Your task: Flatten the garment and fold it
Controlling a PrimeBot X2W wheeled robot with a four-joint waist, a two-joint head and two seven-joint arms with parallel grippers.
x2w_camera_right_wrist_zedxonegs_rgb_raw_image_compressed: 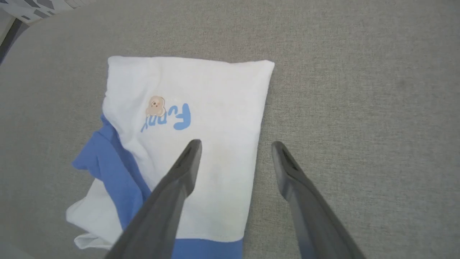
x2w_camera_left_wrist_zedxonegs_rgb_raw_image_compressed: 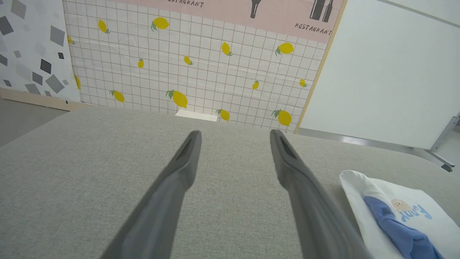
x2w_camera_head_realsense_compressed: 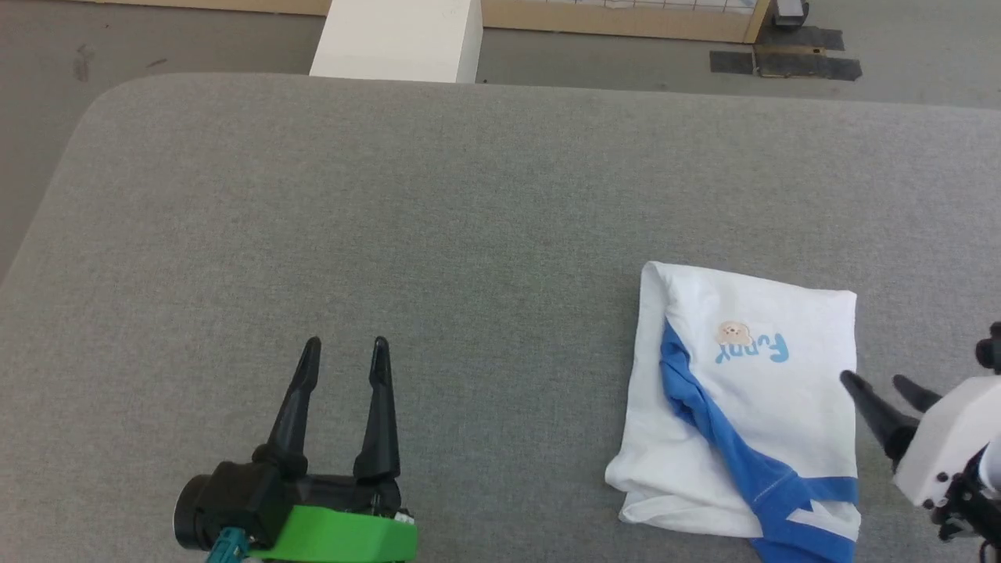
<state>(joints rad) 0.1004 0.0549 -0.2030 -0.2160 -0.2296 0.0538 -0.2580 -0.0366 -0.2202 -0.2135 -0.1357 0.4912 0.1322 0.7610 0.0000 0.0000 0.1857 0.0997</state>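
Grey fabric-covered counter (x2w_camera_head_realsense_compressed: 391,234) spans my head view. The garment (x2w_camera_head_realsense_compressed: 751,407), folded into a white rectangle crossed by a blue sleeve, lies at lower right. At lower left I see the left end effector (x2w_camera_head_realsense_compressed: 346,344), fingers spread and empty. The right end effector (x2w_camera_head_realsense_compressed: 872,379), likewise spread and holding nothing, straddles the garment's right edge.

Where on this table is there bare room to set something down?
Bare: the left and middle of the grey table, bordered by its far edge, the open left gripper and the folded shirt; also the strip beyond the shirt. Tight: the near right, where the open right gripper hangs at the shirt's right edge.
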